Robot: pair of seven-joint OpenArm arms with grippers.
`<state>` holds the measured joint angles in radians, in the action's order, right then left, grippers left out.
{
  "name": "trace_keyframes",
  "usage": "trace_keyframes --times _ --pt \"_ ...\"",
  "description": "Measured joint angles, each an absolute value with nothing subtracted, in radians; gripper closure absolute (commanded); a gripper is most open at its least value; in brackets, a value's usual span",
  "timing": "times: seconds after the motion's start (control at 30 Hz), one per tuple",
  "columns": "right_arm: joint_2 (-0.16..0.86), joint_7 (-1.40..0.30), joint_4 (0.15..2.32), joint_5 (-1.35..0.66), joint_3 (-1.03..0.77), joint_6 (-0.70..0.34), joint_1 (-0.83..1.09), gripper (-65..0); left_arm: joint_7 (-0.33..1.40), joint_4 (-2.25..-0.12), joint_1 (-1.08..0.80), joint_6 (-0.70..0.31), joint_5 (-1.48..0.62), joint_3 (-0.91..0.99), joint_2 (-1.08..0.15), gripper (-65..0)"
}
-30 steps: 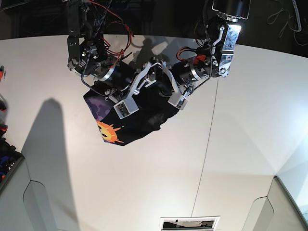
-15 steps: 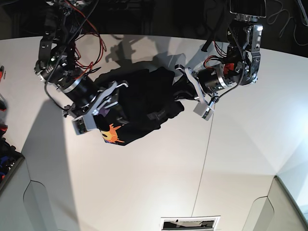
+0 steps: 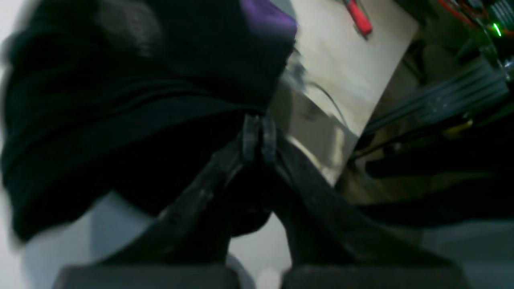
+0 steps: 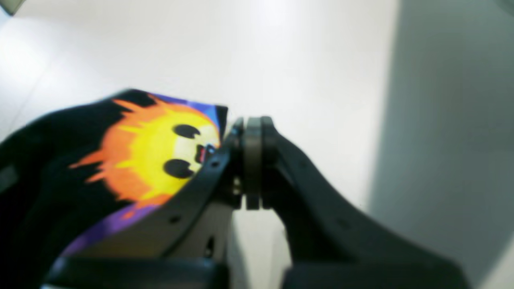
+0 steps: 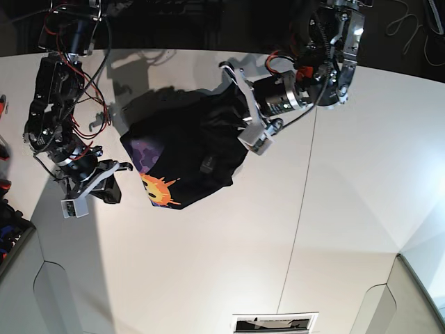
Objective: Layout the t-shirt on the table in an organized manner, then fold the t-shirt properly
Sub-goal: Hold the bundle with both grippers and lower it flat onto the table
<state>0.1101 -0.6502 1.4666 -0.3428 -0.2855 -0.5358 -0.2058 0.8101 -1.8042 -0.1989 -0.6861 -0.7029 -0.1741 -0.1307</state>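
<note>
I have the white table (image 5: 229,271) under both arms, running well beyond everything else, with a thin dark seam crossing it below the left arm.

The black t-shirt (image 5: 188,149) sits bunched in a crumpled heap between the two arms, not laid out flat. Its sun-face print (image 5: 158,191) shows at the edge nearest the right arm, with purple just above it. From my right wrist camera that orange-and-yellow face fills the left of the picture, right beside the fingers.

My left gripper (image 5: 245,120) is at the far side of the heap from the other arm, its jaws pressed together with a fold of the shirt pinched between them. In the left wrist view the fingertips (image 3: 259,138) meet with no gap, dark cloth gathered against them and draping off to the left; that view is blurred, so I cannot say which part of the shirt is caught.

My right gripper (image 5: 124,169) is off the shirt's print side, near it but apart from it in the overhead view. Its jaws are fully together, pad against pad, and nothing is between them; the cloth lies just beside the left finger (image 4: 200,176), and I cannot tell whether it touches.
</note>
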Motion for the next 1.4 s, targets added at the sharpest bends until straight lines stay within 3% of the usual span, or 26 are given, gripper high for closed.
trace_keyframes --times 0.2,0.53,0.7,0.97,1.2,1.4 --pt "0.11 -0.651 1.412 -0.388 -0.285 -0.538 -0.215 0.0 0.802 -1.805 -0.173 -0.689 -0.618 -0.165 -0.121 0.0" --pt "0.108 -0.627 1.412 -0.392 -0.285 -0.538 -0.214 0.0 0.849 -1.811 -0.21 -0.685 -0.927 0.098 -0.282 0.0" --pt "0.108 -0.609 1.412 -0.392 -0.285 -0.538 -0.215 0.0 0.852 -1.845 -0.205 -0.686 -0.93 -0.005 -0.23 0.0" --pt "0.107 -0.614 1.401 -0.389 -0.285 -0.538 -0.216 0.0 0.77 -1.781 -0.2 -0.69 -0.663 -0.262 -0.097 0.0" --pt "0.108 -0.707 1.394 -0.414 -0.244 -0.548 -0.175 0.0 0.767 -1.668 -0.202 -0.689 -0.604 -0.273 -0.105 0.0" --pt "0.116 -0.711 1.426 -0.543 -0.245 -0.556 -0.068 0.0 0.761 -1.654 -0.205 -0.689 -0.611 -0.255 -0.202 0.0"
